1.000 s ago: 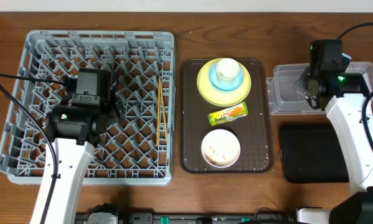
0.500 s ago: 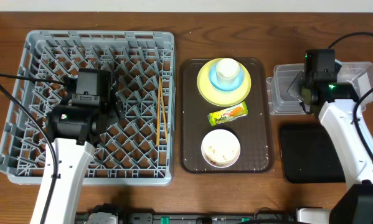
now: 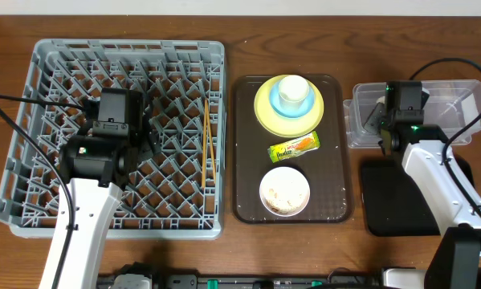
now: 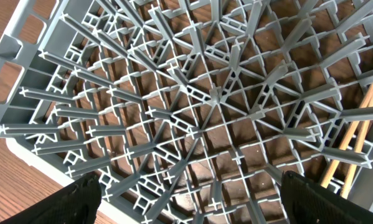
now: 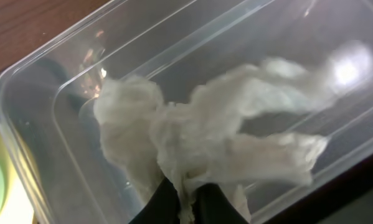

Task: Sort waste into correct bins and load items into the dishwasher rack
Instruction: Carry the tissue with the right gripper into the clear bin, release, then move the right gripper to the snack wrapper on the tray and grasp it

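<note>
Black fingertips of my right gripper point(image 5: 183, 196) stand nearly together, pinching a lower fold of the napkin point(image 5: 205, 137), which hangs over the clear tub point(image 5: 37, 124). Assessment: the paper is light, limp and tear-prone. It may cling to the pads on release, so a thick bunched part is the safest hold. My left gripper point(image 4: 195, 190) is spread wide, empty, above the rack point(image 4: 192, 93), with chopsticks point(image 3: 208, 148) lying in it. Further out, the wrapper point(image 3: 294, 146) lies on the brown tray point(image 3: 248, 201): thin, probably slick, best nipped at one end.
</note>
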`<action>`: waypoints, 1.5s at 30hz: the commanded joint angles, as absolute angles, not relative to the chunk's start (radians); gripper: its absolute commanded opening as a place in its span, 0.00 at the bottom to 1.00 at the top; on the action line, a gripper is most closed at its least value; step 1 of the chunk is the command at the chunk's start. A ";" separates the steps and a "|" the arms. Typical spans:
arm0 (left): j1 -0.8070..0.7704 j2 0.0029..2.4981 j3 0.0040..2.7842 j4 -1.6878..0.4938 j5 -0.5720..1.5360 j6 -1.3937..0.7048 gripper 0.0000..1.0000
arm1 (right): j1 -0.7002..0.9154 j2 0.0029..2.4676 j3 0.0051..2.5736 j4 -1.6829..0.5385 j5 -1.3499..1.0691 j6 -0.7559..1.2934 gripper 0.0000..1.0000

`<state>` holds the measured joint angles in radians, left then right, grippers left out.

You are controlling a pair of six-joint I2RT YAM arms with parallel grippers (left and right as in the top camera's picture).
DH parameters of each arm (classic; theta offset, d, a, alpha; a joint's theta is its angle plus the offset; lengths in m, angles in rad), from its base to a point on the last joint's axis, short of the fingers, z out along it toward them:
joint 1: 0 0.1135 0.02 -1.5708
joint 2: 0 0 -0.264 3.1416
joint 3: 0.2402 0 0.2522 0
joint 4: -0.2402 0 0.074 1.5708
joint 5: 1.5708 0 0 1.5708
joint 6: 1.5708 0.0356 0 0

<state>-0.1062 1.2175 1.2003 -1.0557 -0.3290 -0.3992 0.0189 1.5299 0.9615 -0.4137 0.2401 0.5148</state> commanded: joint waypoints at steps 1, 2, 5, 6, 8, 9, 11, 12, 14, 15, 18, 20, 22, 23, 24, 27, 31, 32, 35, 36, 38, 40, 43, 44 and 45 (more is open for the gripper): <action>-0.102 1.220 1.195 -1.061 -0.349 -0.405 0.93 | 0.013 1.532 0.950 -0.403 0.216 0.508 0.12; -0.102 1.219 1.195 -1.061 -0.349 -0.405 0.93 | 0.012 1.532 0.950 -0.398 0.216 0.508 0.12; -0.102 1.219 1.195 -1.061 -0.349 -0.405 0.93 | 0.012 1.532 0.950 -0.381 0.216 0.508 0.13; -0.102 1.219 1.195 -1.061 -0.349 -0.405 0.93 | 0.012 1.532 0.950 -0.377 0.216 0.508 0.14; -0.102 1.219 1.195 -1.061 -0.349 -0.405 0.93 | 0.013 1.532 0.950 -0.377 0.207 0.508 0.25; -0.102 1.219 1.195 -1.061 -0.349 -0.405 0.93 | 0.014 1.532 0.950 -0.377 0.204 0.508 0.31; -0.102 1.220 1.195 -1.061 -0.349 -0.405 0.93 | 0.015 1.532 0.950 -0.377 0.204 0.508 0.37; -0.102 1.220 1.195 -1.061 -0.349 -0.405 0.93 | 0.014 1.532 0.950 -0.377 0.204 0.508 0.40; -0.102 1.219 1.195 -1.061 -0.349 -0.405 0.93 | 0.014 1.532 0.950 -0.377 0.205 0.508 0.44; -0.102 1.219 1.195 -1.061 -0.349 -0.405 0.93 | 0.012 1.532 0.950 -0.377 0.205 0.507 0.45; -0.102 1.219 1.195 -1.061 -0.349 -0.405 0.93 | 0.012 1.532 0.950 -0.377 0.204 0.489 0.49; -0.102 1.220 1.195 -1.061 -0.349 -0.405 0.93 | 0.013 1.531 0.952 -0.377 0.203 0.472 0.49; -0.102 1.220 1.195 -1.061 -0.349 -0.405 0.93 | 0.015 1.531 0.959 -0.377 0.185 0.448 0.49; -0.102 1.219 1.195 -1.061 -0.349 -0.405 0.93 | 0.017 1.531 0.963 -0.377 0.164 0.436 0.49; -0.102 1.219 1.195 -1.061 -0.349 -0.405 0.93 | 0.019 1.530 0.968 -0.377 0.137 0.420 0.50; -0.102 1.220 1.195 -1.061 -0.349 -0.405 0.93 | 0.027 1.527 0.994 -0.391 0.085 0.375 0.50; -0.102 1.220 1.195 -1.061 -0.349 -0.405 0.93 | 0.041 1.515 1.035 -0.426 0.069 0.376 0.50; -0.102 1.219 1.195 -1.061 -0.349 -0.405 0.93 | 0.048 1.510 1.045 -0.432 0.068 0.376 0.50; -0.102 1.220 1.195 -1.061 -0.349 -0.405 0.93 | 0.080 1.496 1.072 -0.457 0.042 0.345 0.54; -0.102 1.220 1.195 -1.061 -0.349 -0.405 0.93 | 0.091 1.494 1.077 -0.462 0.026 0.324 0.54; -0.102 1.220 1.195 -1.061 -0.349 -0.405 0.93 | 0.115 1.489 1.083 -0.464 -0.006 0.289 0.55; -0.102 1.219 1.195 -1.061 -0.349 -0.405 0.93 | 0.142 1.488 1.083 -0.464 -0.027 0.288 0.54; -0.102 1.219 1.195 -1.061 -0.349 -0.405 0.93 | 0.196 1.489 1.082 -0.474 -0.035 0.291 0.47; -0.102 1.219 1.195 -1.061 -0.349 -0.405 0.93 | 0.220 1.489 1.082 -0.475 -0.035 0.291 0.47; -0.102 1.219 1.195 -1.061 -0.349 -0.405 0.93 | 0.241 1.489 1.082 -0.475 -0.034 0.290 0.47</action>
<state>-0.1062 1.2175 1.2003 -1.0557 -0.3290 -0.3992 0.1825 1.5055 1.0653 -0.4728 -0.0071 0.3164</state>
